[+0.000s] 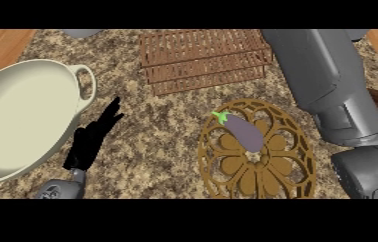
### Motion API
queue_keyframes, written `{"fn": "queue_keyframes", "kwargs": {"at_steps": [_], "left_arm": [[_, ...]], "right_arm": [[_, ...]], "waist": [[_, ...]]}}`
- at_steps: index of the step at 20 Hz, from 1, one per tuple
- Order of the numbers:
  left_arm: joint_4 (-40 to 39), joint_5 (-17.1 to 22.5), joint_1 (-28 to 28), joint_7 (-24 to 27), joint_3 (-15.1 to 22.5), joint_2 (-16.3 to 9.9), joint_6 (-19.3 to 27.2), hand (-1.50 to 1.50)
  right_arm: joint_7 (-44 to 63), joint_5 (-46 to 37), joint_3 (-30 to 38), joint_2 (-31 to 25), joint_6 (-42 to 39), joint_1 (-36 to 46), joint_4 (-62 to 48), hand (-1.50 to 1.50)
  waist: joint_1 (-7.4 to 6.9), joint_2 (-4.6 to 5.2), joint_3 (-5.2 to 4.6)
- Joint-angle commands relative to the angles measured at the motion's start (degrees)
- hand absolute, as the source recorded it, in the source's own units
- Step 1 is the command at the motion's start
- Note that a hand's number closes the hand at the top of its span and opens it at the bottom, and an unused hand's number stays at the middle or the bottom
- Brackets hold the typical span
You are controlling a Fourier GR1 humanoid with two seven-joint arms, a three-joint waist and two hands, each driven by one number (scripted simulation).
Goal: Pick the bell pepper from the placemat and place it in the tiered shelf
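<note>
Still in the pick step: the purple, green-stemmed eggplant-looking vegetable (245, 131) (no bell pepper here) is sitting ungrasped on the round tan openwork placemat (295, 178), so next the right arm needs to be coming down on it before heading to the brown slatted tiered shelf (203, 58); black left hand (92, 138) is resting released with straight fingers, and the right hand is out of sight behind its grey forearm (325, 81)

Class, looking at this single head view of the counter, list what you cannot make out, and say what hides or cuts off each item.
- Right hand: not visible; only the grey right forearm shows, so its fingers cannot be judged.
- Tiered shelf: its right end is covered by that forearm.
- Cream pot: cut off by the left edge.
- Placemat: its lower part is cut off by the bottom edge.
</note>
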State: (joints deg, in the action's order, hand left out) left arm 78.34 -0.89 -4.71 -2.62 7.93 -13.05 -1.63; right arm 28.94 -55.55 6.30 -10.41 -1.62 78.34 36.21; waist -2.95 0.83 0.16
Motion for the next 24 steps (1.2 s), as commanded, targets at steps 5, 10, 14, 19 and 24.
{"fn": "queue_keyframes", "kwargs": {"at_steps": [5,10,14,19,24], "left_arm": [[-0.4,-0.2,0.3,-0.2,-0.1,0.3,0.2,0.00],[-1.1,0.6,-1.3,-0.8,-0.8,-0.9,-1.8,0.00],[-2.5,0.0,0.0,1.5,-0.6,-0.5,-2.0,0.00],[-0.7,-0.3,3.4,0.8,-0.6,-0.6,-1.2,0.00],[1.4,-0.7,3.7,-0.8,-0.6,1.0,1.2,0.00]], "right_arm": [[-2.6,18.1,18.0,6.5,7.3,-1.6,-4.1,-1.50],[-9.5,26.1,25.3,6.6,10.3,0.7,-5.3,-1.50],[-16.2,27.4,27.3,6.7,17.4,1.7,-6.5,-1.50],[-19.4,28.0,29.8,4.4,28.2,0.6,-3.2,-1.50],[-16.6,26.9,31.4,-2.7,34.0,-0.9,-0.1,-1.50]], "waist": [[-0.56,0.63,0.01],[-0.55,0.73,-0.10],[-0.48,0.61,-0.19],[0.75,-0.23,-0.17],[2.72,-0.97,-0.15]]}}
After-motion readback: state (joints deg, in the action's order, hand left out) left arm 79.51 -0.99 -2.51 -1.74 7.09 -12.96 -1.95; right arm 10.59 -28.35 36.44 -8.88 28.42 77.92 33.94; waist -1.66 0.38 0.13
